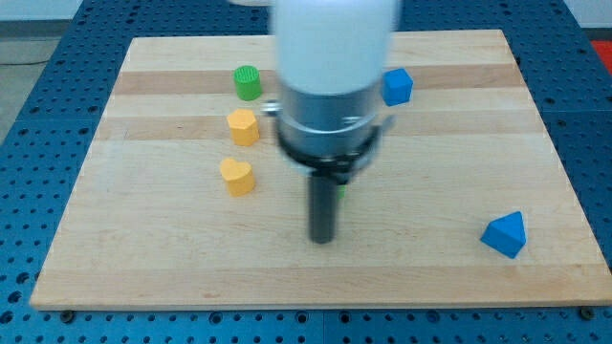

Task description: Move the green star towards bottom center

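Only a thin green sliver [341, 189] shows at the right edge of my dark rod, just under the arm's collar. It is probably the green star, but its shape is hidden by the rod. My tip [322, 240] is moving low over the wooden board [430, 277], about midway across, below that sliver in the view. I cannot tell whether the rod touches the green piece.
A green cylinder [248, 82] stands near the view's top left. Below it are a yellow block [243, 126] and a yellow heart-like block [236, 177]. A blue block [398, 86] sits right of the arm, and a blue triangular block [505, 234] is at the bottom right.
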